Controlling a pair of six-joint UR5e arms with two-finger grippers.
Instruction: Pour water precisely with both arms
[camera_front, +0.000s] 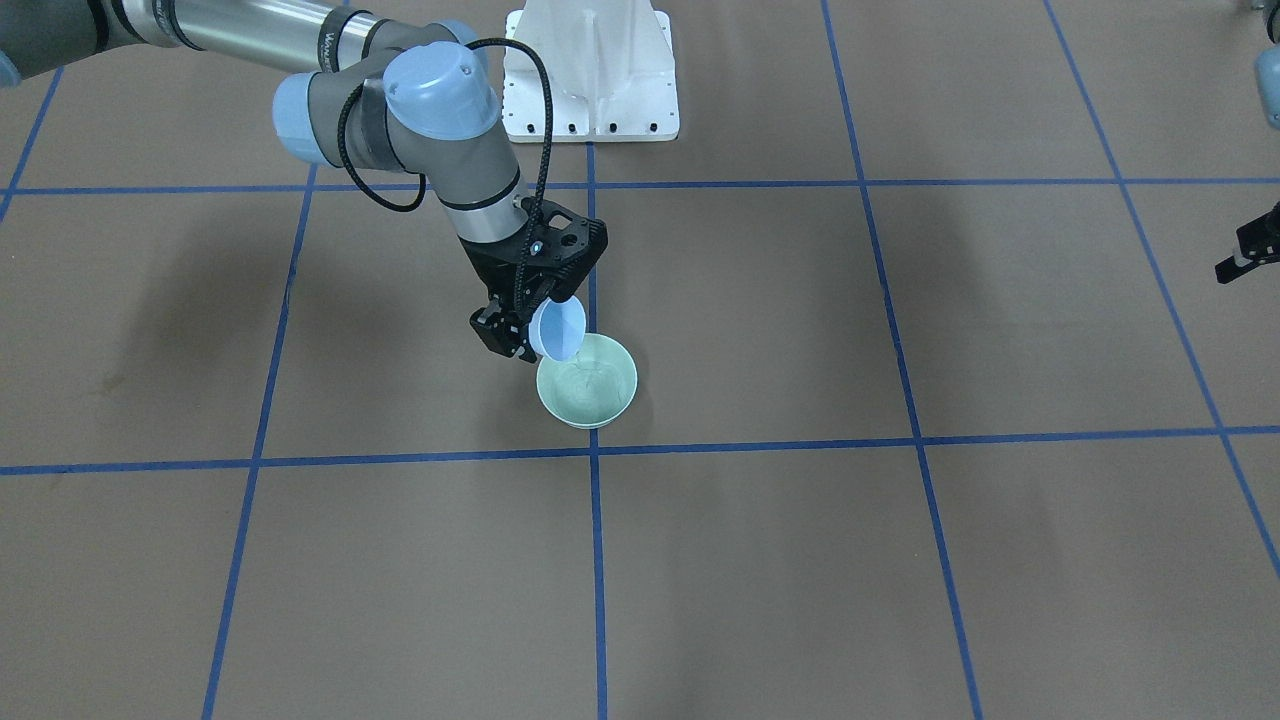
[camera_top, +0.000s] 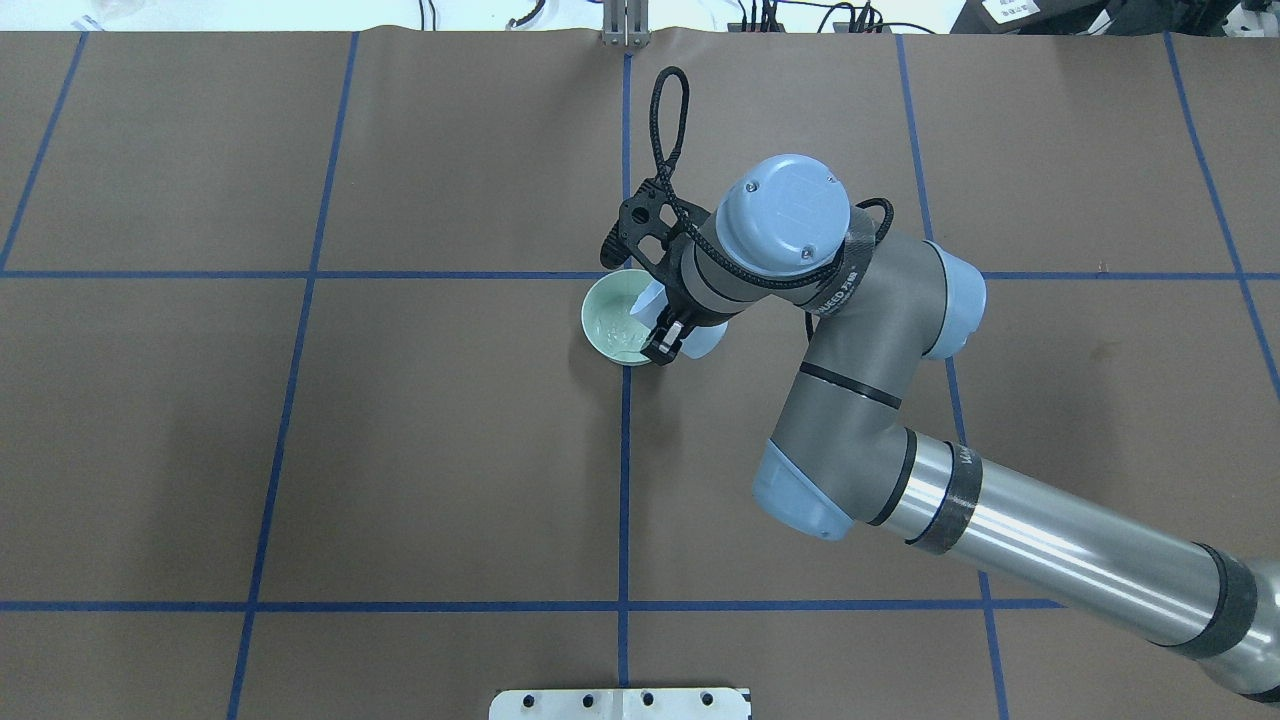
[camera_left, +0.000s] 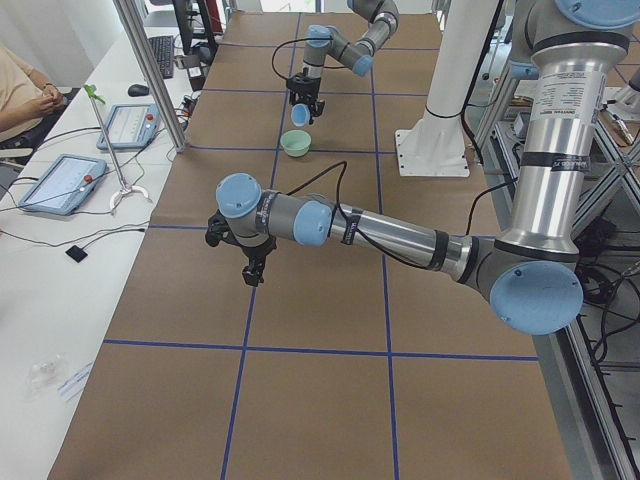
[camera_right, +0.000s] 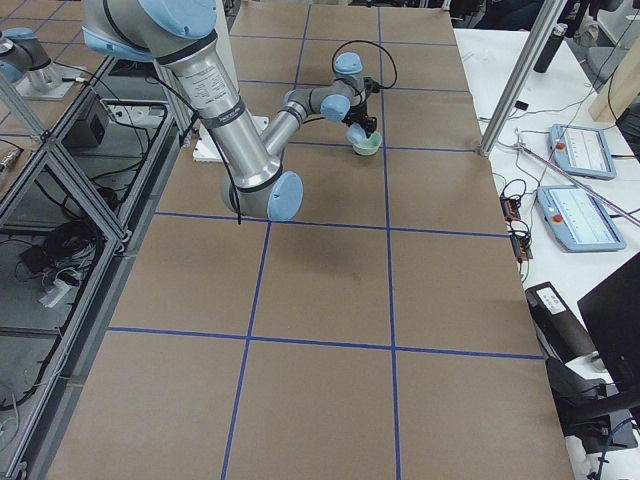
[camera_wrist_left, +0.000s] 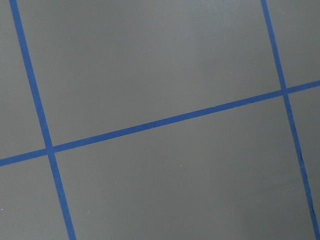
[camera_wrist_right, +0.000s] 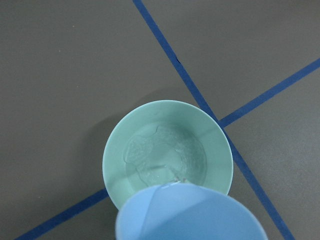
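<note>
Right arm (camera_top: 860, 330) reaches in over mid-tabletop (camera_front: 800, 560). Right end effector (camera_front: 527, 335) is clamped on a light blue cup (camera_front: 560, 330), fingers closed against its wall. The cup is tipped steeply, with its lip over the near rim of a pale green bowl (camera_front: 632, 385). The bowl stands upright on the tabletop, on a blue tape line (camera_front: 594, 560) and just beside a crossing of lines. The water (camera_wrist_right: 165, 160) lies in the bottom of the bowl and shows as faint ripples; the right wrist view has a small white glint at the cup's lip, right above the rim. The cup hangs above the bowl; contact between lip and rim cannot be told. Left arm (camera_left: 400, 235) is held high over bare tabletop, well apart from the bowl. Left end effector (camera_front: 1250, 250) is cut off by the edge of the front view, so its opening cannot be told, and nothing shows in it. A white pedestal (camera_front: 590, 70) stands at the robot's side of the tabletop.
</note>
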